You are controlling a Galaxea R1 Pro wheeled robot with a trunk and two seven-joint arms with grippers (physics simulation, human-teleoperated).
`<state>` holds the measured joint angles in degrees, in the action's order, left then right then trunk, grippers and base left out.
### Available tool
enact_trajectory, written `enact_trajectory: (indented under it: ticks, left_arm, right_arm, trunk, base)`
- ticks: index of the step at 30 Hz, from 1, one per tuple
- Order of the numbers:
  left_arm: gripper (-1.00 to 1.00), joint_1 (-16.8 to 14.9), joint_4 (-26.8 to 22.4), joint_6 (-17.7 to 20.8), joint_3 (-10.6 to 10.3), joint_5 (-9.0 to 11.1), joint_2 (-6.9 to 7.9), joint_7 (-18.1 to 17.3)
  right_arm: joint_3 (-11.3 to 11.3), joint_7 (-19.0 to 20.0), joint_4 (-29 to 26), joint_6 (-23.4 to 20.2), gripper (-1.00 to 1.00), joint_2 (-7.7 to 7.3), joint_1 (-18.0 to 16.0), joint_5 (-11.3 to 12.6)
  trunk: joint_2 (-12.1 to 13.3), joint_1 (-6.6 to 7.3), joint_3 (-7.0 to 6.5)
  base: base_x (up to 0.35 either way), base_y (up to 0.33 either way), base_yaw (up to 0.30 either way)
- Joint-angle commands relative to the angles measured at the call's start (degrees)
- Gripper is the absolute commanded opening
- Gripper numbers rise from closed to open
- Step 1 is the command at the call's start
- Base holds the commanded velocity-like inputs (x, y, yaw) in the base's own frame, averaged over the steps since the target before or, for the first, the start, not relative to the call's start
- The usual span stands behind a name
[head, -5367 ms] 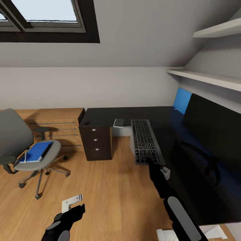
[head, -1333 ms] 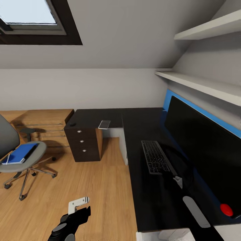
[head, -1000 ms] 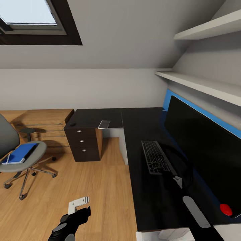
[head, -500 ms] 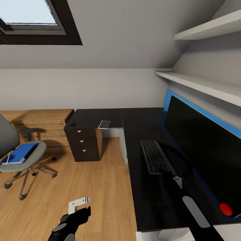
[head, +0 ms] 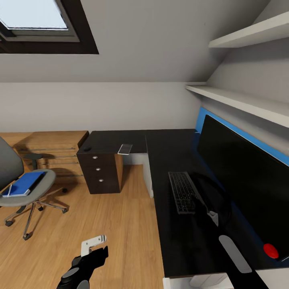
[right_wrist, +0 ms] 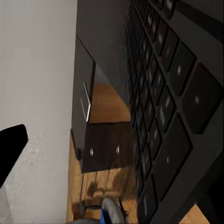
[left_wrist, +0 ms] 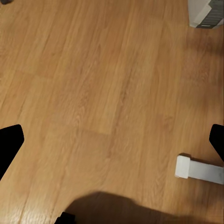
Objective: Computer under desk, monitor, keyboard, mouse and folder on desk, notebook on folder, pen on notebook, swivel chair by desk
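My right pincer point(head: 200, 204) is open at the near end of the keyboard point(head: 182, 192), which has just slid slightly farther from the monitor point(head: 245, 176); it lies on the desk point(head: 176, 241) beside it, so placement looks nearly done

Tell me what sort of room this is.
Probably an attic bedroom's study corner: a sloped ceiling with a dark-framed skylight, a long black desk carrying a big black monitor, and a grey swivel chair.
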<state>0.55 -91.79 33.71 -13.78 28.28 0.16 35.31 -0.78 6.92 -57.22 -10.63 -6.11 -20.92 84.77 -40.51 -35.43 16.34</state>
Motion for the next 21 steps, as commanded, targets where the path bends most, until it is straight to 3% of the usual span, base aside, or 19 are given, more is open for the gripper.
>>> enact_trajectory:
  ticks: [1, 14, 21]
  left_arm:
    - [1.0, -0.02, -0.11, -0.54, -0.05, 0.59, 0.04, 0.53]
    - [1.0, -0.02, -0.15, -1.88, 0.07, 0.63, 0.07, 0.5]
    - [1.0, -0.02, -0.15, -2.17, 0.07, 0.63, 0.02, 0.53]
  right_arm:
    - [-0.07, 0.13, 0.0, -0.1, 1.0, -0.04, -0.04, 0.57]
    - [0.06, 0.2, 0.0, -0.1, 1.0, -0.04, -0.03, 0.53]
    - [0.08, 0.2, 0.0, -0.1, 1.0, -0.04, -0.03, 0.54]
  trunk:
    - [-0.06, -0.01, 0.06]
    - [-0.06, -0.01, 0.06]
    - [-0.06, -0.01, 0.06]
  base:
    - [0.0, 0.0, 0.0]
    - [0.0, -0.001, 0.0]
    - [0.0, -0.176, 0.0]
